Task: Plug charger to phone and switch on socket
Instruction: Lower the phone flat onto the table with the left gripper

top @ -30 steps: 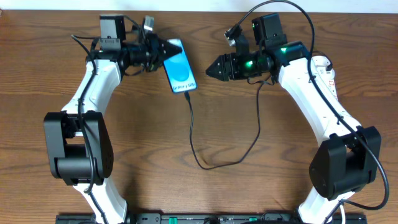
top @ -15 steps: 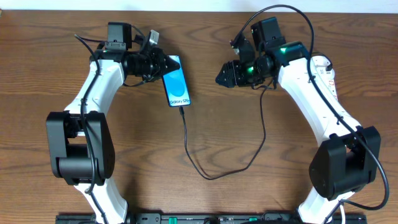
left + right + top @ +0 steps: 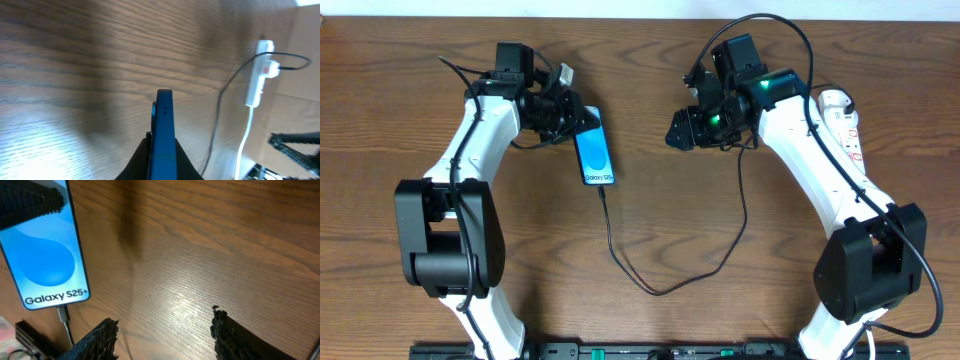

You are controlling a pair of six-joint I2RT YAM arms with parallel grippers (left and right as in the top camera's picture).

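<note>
The long thin black charger cable (image 3: 650, 288) loops low, and its tip sits in the 6 o'clock end of the slim blue-screen phone (image 3: 593, 150). The left gripper (image 3: 578, 113) pinches the phone's 12 o'clock end. The right gripper (image 3: 162, 322) is part open, holding nothing. The long white power strip (image 3: 847, 115) lies at its 3 o'clock, running 11 to 5, so this gripper looks the nearer one
</note>
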